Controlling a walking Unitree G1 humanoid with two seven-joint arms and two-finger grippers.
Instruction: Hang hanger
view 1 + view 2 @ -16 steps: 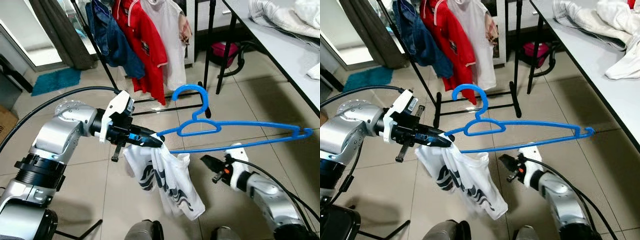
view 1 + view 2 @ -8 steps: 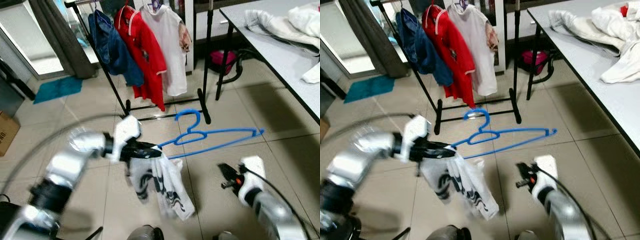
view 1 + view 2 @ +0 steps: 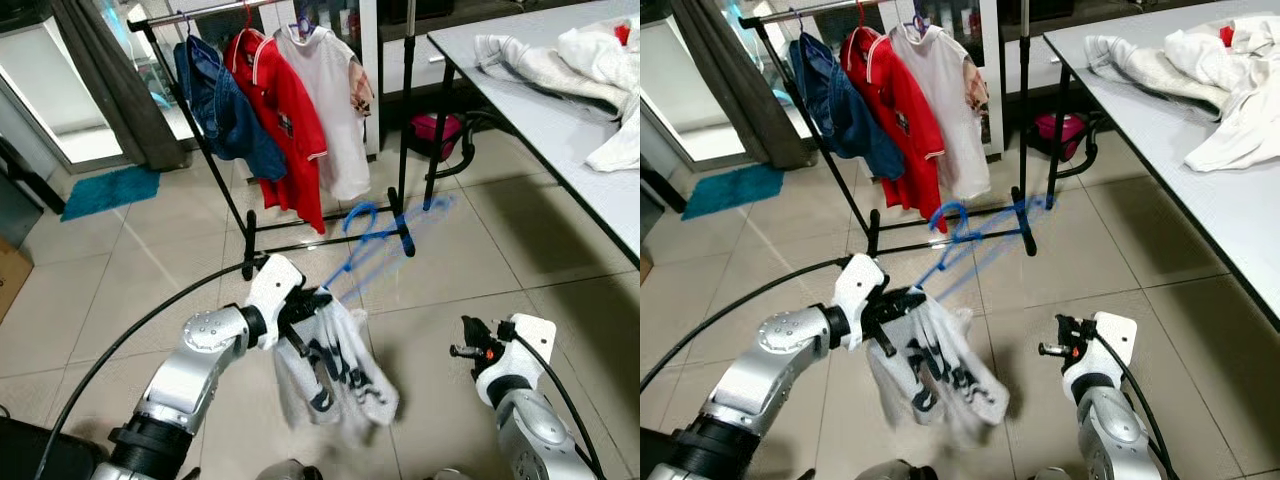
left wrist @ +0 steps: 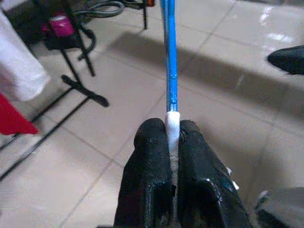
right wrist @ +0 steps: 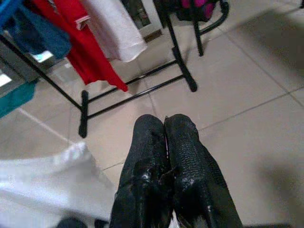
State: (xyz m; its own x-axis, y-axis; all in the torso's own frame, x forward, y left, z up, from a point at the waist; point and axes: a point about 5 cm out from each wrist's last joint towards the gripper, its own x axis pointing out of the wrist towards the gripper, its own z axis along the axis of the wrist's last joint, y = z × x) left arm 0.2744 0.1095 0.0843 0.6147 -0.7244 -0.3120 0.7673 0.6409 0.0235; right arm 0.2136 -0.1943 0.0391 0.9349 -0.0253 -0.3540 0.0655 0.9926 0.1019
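Note:
My left gripper point(image 3: 312, 300) is shut on one end of a blue plastic hanger point(image 3: 372, 238), which is motion-blurred and points away toward the clothes rack point(image 3: 248, 215). A white shirt with dark print point(image 3: 335, 365) hangs from the hanger just below the gripper. In the left wrist view the fingers point(image 4: 152, 142) pinch the blue hanger point(image 4: 169, 57) with a strip of white cloth. The rack's top bar point(image 3: 165, 18) carries a blue, a red point(image 3: 285, 110) and a white garment point(image 3: 335, 95). My right gripper point(image 3: 468, 340) is low at the right, shut on nothing point(image 5: 165, 137).
A white table point(image 3: 520, 105) with crumpled white clothes point(image 3: 560, 60) runs along the right. A pink object point(image 3: 437, 127) lies under it. A black cable point(image 3: 120, 340) loops over the tiled floor. A teal mat point(image 3: 110, 190) lies at the far left.
The camera has tilted up, showing more of the rack. My left gripper has swung the hanger from crosswise to pointing at the rack, and the shirt swings under it. The right gripper stays low.

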